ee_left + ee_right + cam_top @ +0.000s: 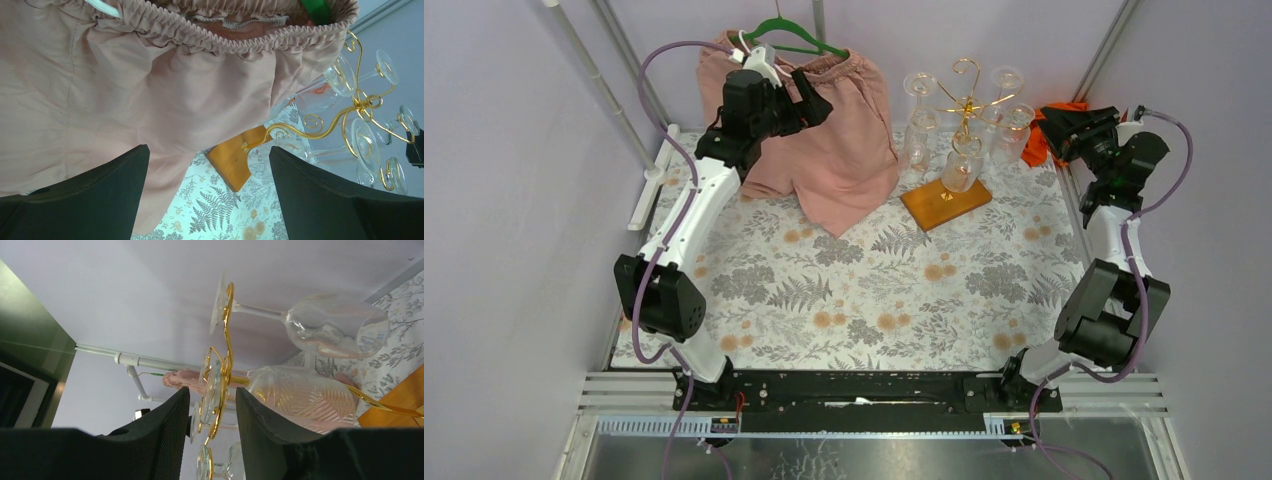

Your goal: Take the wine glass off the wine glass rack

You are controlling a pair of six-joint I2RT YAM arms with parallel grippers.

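Note:
The wine glass rack (967,96) is gold wire on an orange-brown wooden base (945,203) at the back of the table, right of centre. Several clear wine glasses (1014,128) hang upside down from its arms. My right gripper (1064,122) is closing just right of the rack and holds nothing. In the right wrist view a glass foot and gold spiral (220,385) show beyond my right gripper (212,392); two glass bowls (340,325) lie to the right. My left gripper (812,100) is open, empty, in front of pink shorts; its wrist view shows the rack (357,100).
Pink shorts (834,150) hang from a green hanger (794,35) at the back, left of the rack, touching the floral tablecloth (874,290). An orange cloth (1036,145) lies behind the right gripper. White frame poles (614,100) and purple walls ring the table.

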